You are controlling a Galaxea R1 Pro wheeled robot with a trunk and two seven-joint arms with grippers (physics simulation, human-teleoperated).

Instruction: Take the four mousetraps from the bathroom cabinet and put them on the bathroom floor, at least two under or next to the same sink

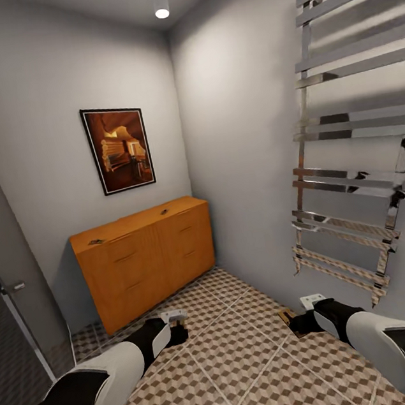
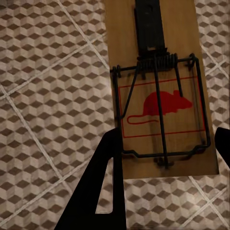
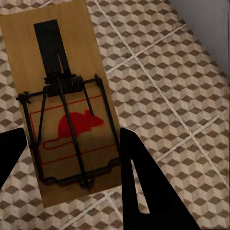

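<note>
Facing orange cabinet [image 1: 147,258] in grey-walled corner over cube-patterned bathroom floor [image 1: 250,357]; left gripper [image 2: 165,158] pinching mousetrap [image 2: 160,91], right gripper [image 3: 69,153] pinching another trap [image 3: 62,105].

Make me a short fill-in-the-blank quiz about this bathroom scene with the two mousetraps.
1. Each mousetrap has a ____ mouse printed on its board.
2. The cabinet stands below a framed ____ on the wall.
3. The floor tiles show a ____ pattern.
4. The left gripper and the right gripper each grip one ____.

Missing words: red; picture; cube; mousetrap
</note>
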